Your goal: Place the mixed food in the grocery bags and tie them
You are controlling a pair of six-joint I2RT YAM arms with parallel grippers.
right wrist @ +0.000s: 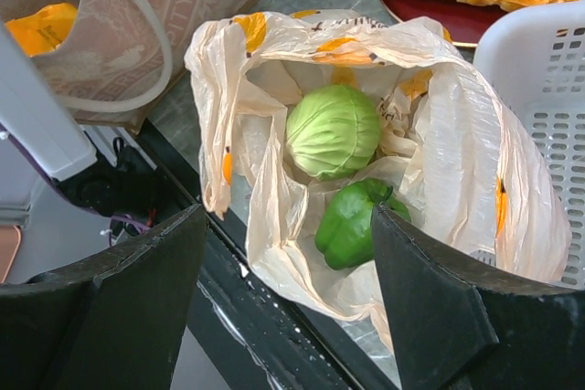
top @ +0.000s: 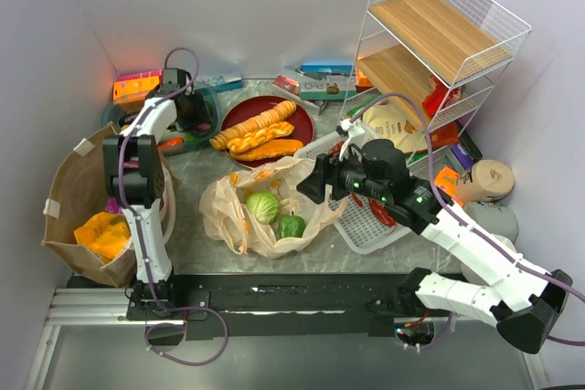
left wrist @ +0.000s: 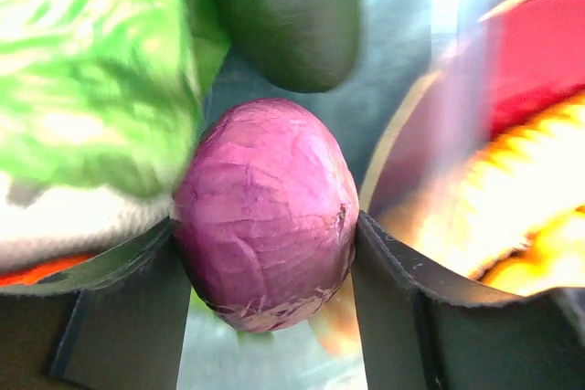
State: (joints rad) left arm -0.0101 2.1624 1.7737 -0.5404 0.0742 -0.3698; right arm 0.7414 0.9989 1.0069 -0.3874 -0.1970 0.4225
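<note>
The left tool (left wrist: 265, 226) is closed against both sides of a round purple vegetable (left wrist: 265, 198), its pads touching the skin low on the ball, at the upper left of the overhead view where a leafy lettuce (left wrist: 91, 70) presses against the vegetable and a dark rounded item (left wrist: 288, 15) lies just behind it. The right tool (right wrist: 288, 226) hangs with its fingers apart and nothing between them, over the thin plastic bag (right wrist: 439, 134) at the middle of the surface, where a pale-green cabbage (right wrist: 334, 130) and a green pepper (right wrist: 352, 226) already lie. The brown paper bag (top: 73, 189) stands at the left edge with an orange packet (top: 102, 233) inside. The likely trouble is the grip: the vegetable is smooth and curved, so it may squirt out on the lift. The lettuce may drag along with it, and the limp bag mouth could fold shut under a drop
</note>
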